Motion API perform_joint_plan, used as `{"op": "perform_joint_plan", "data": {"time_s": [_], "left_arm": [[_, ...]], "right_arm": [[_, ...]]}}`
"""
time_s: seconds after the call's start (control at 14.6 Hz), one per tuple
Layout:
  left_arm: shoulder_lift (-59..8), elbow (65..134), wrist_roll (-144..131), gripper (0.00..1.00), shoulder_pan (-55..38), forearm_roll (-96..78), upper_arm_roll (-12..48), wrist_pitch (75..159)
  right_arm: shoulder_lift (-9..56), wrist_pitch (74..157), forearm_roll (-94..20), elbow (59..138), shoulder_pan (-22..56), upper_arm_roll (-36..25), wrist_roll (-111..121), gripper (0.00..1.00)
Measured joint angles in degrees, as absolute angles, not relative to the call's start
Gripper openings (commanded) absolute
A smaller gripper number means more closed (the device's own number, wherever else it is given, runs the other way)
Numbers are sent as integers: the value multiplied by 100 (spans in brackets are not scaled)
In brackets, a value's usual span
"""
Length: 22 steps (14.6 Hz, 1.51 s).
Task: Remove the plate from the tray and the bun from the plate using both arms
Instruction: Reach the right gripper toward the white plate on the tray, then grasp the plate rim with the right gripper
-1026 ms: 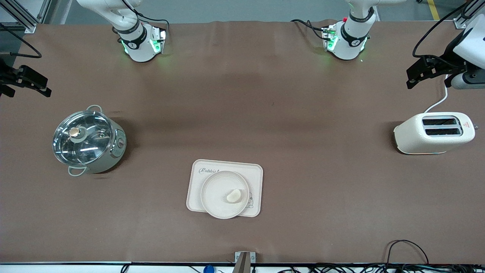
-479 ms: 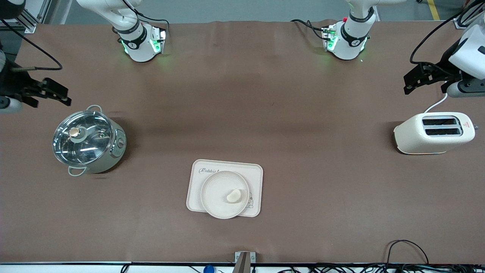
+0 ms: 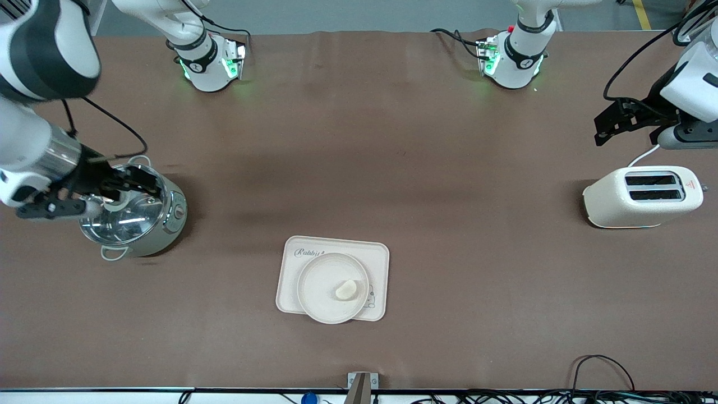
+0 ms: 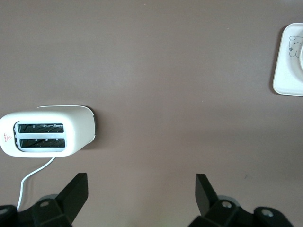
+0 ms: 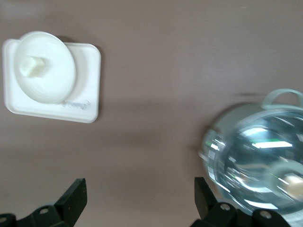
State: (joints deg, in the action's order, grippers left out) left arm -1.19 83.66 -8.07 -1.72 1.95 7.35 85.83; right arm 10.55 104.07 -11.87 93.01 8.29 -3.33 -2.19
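Observation:
The round cream plate [image 3: 322, 280] sits on the rectangular cream tray [image 3: 376, 252] near the middle of the table. The small pale bun [image 3: 346, 289] lies on the plate. My right gripper [image 3: 143, 182] is open and empty, up in the air over the lidded pot [image 3: 132, 216]. Its wrist view shows the plate [image 5: 52, 80], the bun [image 5: 31, 65], the tray [image 5: 87, 85] and the pot [image 5: 258, 161], with the open gripper [image 5: 139, 198]. My left gripper [image 3: 606, 126] is open and empty over the table by the toaster [image 3: 642, 196]; it also shows in its wrist view [image 4: 141, 194].
The white toaster [image 4: 47, 132] stands at the left arm's end of the table, its cord trailing off. A corner of the tray [image 4: 289, 66] shows in the left wrist view. The pot has a glass lid with a knob. Cables lie along the table's front edge.
My right arm has swung in from the table's end and now hangs over the pot. My left gripper has shifted only slightly. Plate, bun and tray have not moved.

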Motion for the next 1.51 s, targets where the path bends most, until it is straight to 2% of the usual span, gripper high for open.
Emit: {"op": "perform_joint_plan", "data": {"time_s": [0.48,0.68,0.96,1.23,1.3,1.37,1.51], "left_arm": [[-242,8344,-807,100,-229,184,779,8606],[-329,8343,-807,100,-273,181,831,8612],[-398,8343,-810,100,-312,181,859,8613],[-418,8334,-810,100,-298,181,859,8619],[-418,8331,-810,100,-285,181,858,8619],[-418,8330,-806,100,-265,181,857,8620],[-419,8329,-798,100,-227,181,855,8619]], "right_arm": [[2667,12347,-2237,9249,1431,-317,-503,100],[3479,12843,-2792,8842,1765,-312,-674,100],[4353,14168,-3070,8506,2185,-300,-815,100],[5010,14480,-3174,7974,2435,-288,-1158,99],[5136,14502,-3182,7843,2450,-269,-1194,94],[5241,14519,-3188,7742,2452,-240,-1205,82],[5393,14562,-3202,7595,2452,-194,-1215,49]]}}
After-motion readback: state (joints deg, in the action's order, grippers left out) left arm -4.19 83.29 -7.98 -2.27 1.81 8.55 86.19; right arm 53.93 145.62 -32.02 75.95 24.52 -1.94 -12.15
